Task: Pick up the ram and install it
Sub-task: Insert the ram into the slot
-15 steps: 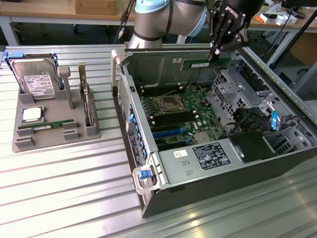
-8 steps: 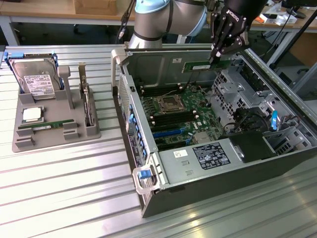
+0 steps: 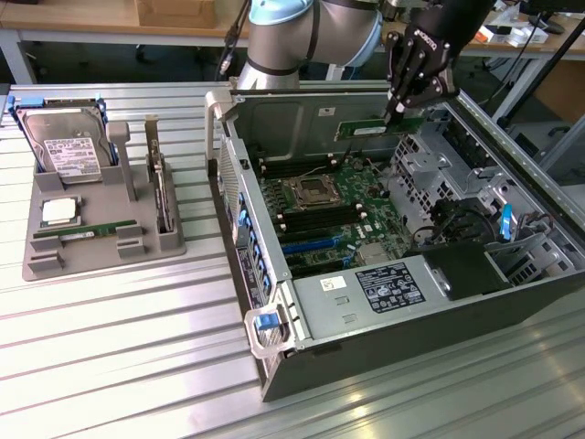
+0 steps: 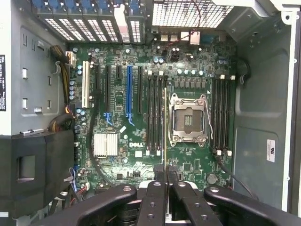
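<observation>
Your gripper (image 3: 398, 112) has its jaws closed almost fully on the ram (image 3: 366, 127), which hangs edge-down over the memory slots (image 4: 153, 113) beside the processor socket (image 4: 188, 120). If it meets a slot tilted or offset, it will likely jam or slip in the grip.

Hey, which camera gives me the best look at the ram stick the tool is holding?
The exterior view: the ram hangs side-on in the shut tool above the open computer case, with its green face and pale label visible. In the wrist view the ram appears edge-on, as a thin line running out from the tool.
</observation>
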`<state>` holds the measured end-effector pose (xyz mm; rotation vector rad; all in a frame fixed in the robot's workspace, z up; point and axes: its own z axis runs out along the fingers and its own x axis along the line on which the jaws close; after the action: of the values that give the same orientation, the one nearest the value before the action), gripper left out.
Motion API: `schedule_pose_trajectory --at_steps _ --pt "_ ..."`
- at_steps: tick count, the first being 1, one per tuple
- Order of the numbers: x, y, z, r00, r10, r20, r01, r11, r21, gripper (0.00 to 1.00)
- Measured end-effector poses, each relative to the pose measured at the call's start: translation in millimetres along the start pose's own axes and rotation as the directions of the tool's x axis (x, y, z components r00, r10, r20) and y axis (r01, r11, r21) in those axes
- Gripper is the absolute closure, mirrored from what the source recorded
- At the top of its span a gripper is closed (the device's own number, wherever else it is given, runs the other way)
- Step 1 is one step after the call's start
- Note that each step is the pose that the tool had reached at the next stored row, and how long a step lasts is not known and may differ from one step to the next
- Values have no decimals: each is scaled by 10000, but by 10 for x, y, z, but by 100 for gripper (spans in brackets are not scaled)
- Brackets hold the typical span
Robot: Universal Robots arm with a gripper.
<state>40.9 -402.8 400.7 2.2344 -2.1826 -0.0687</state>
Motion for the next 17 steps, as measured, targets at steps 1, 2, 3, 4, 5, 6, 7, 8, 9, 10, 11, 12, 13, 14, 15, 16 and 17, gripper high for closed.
schedule_pose_trajectory --at_steps 1,2,3,4,5,6,7,8,9,10,11,12,13,14,15,16,17 --pt "0 -2 23 10000 0 0 0 10000 0 88" --pt "1 -3 32 10000 0 -1 0 10000 0 88" --pt "1 -3 40 10000 0 0 0 10000 0 88" --pt "1 -5 62 10000 0 0 0 10000 0 88" --pt "1 -6 70 10000 0 -1 0 10000 0 88" --pt "2 -8 86 10000 0 -1 0 10000 0 88" --pt "2 -9 103 10000 0 -1 0 10000 1 88" --pt "2 -10 116 10000 1 0 -1 10000 0 88" --pt "2 -11 124 10000 0 -1 0 10000 0 88" --pt "3 -12 131 10000 0 -1 0 10000 0 88" --pt "3 -13 141 10000 0 -1 0 10000 1 88" --pt "3 -13 151 10000 0 0 0 10000 -1 88" --pt "3 -14 165 10000 0 0 0 10000 1 88" --pt "3 -14 170 10000 0 0 0 10000 1 88" --pt "4 -14 175 10000 0 -1 0 10000 0 88" --pt "4 -15 185 10000 0 0 0 10000 -1 88" --pt "4 -17 195 10000 0 0 0 10000 1 88"
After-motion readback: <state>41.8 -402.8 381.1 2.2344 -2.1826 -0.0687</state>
